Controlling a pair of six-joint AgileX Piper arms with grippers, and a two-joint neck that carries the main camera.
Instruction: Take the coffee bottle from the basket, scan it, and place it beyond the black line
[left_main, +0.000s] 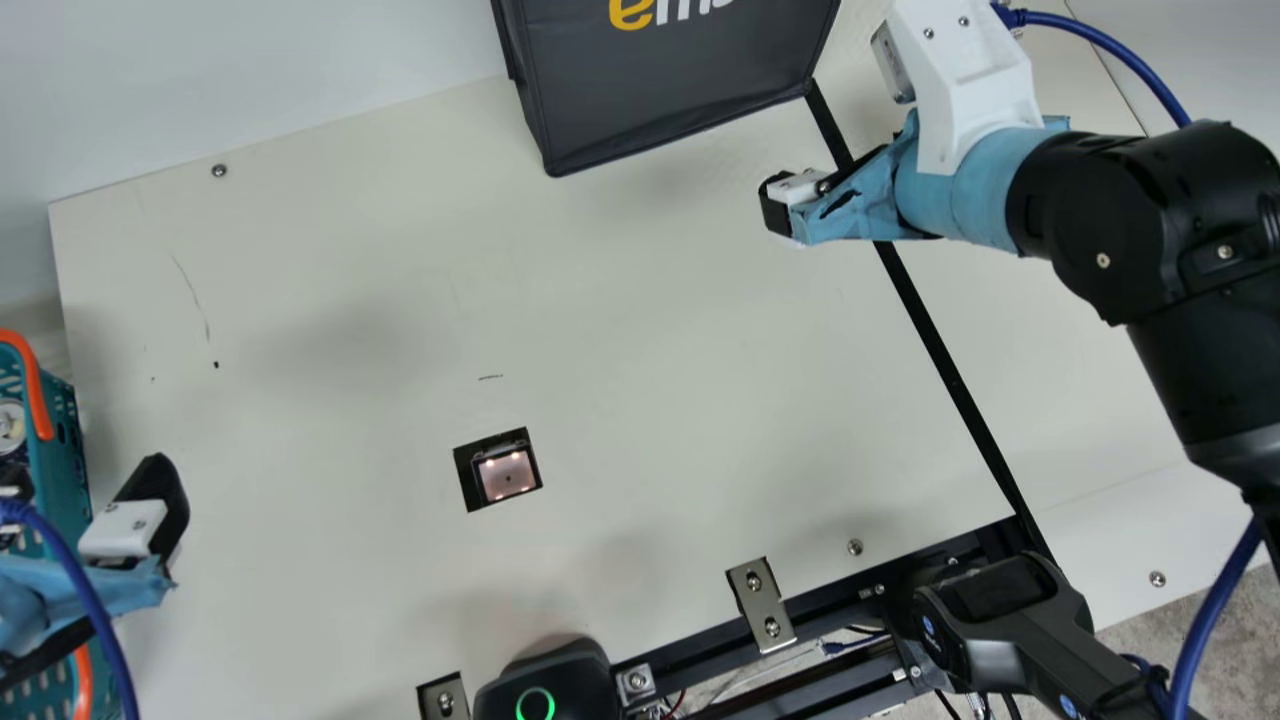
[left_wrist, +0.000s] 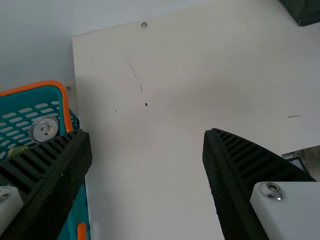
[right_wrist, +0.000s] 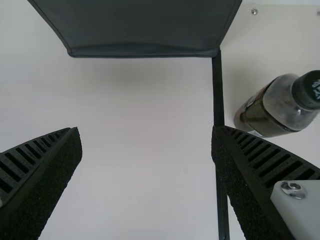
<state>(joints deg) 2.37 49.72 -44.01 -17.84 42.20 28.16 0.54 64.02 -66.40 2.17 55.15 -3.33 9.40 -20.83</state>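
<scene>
Since the coffee bottle of clear material with a dark cap (right_wrist: 277, 109) stands beyond the thin black line (right_wrist: 218, 92), it looks placed; probably weighty if full, smooth and slippery, it would grip best round its firm lower body. Right gripper (right_wrist: 145, 130) and left gripper (left_wrist: 146, 132) gape wide, empty, the latter near the teal plastic basket (left_main: 66, 450)

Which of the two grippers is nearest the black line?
The right gripper: it is open at the black line, with the bottle across the line from the basket's side. The left gripper is far off, by the basket.
</scene>
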